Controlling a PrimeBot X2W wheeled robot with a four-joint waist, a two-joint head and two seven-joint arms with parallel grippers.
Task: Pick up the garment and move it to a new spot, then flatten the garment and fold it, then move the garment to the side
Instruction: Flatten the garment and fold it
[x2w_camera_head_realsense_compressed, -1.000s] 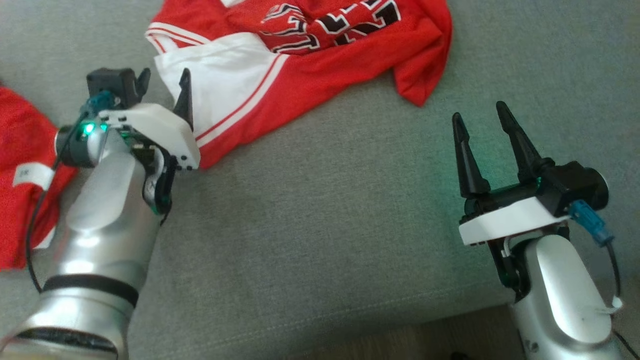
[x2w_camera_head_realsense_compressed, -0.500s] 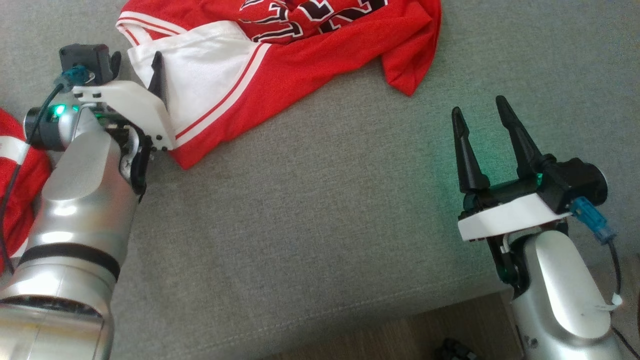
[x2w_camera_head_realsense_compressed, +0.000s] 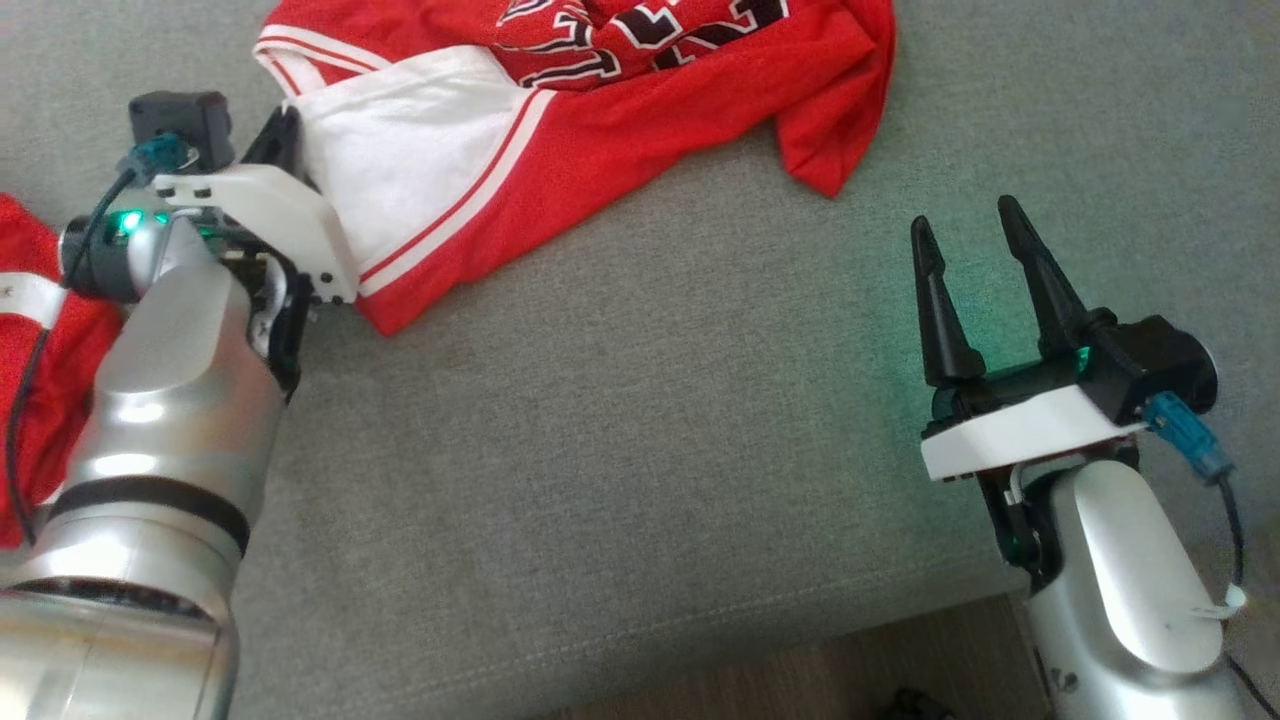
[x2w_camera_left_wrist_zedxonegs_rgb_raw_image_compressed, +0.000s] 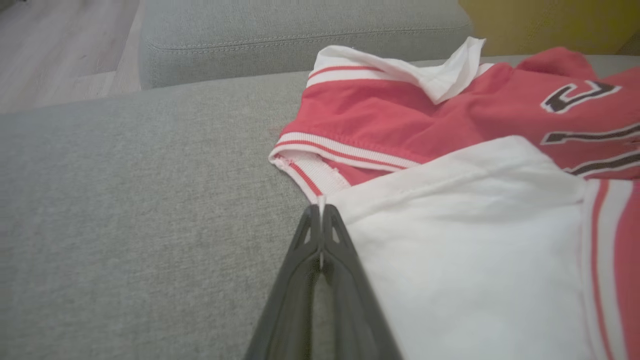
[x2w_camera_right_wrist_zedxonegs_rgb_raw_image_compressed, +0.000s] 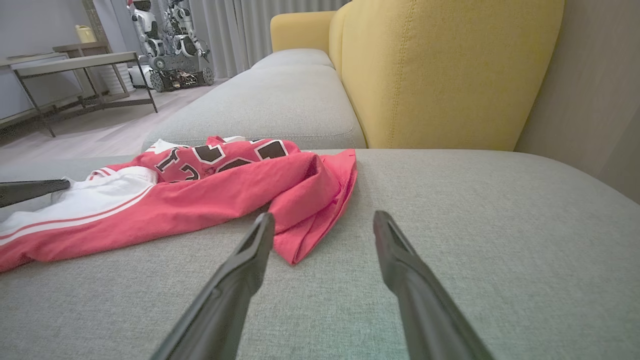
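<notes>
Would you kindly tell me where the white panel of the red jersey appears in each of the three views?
Head view: the white panel lies upper left, just right of the left pincer.
Left wrist view: the panel lies lower right, its corner at the pincer's closed tips.
Right wrist view: the panel lies at the far left, mid-height.
Shared landmark: the black lettering on red cloth beyond the panel.

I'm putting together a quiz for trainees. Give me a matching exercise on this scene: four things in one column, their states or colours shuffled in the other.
1 left hand
2 right hand
3 jersey
4 sofa backrest

A yellow
B open, empty
C shut on the jersey's edge
D red and white, crumpled

Pairs: 1-C, 2-B, 3-D, 4-A
</notes>
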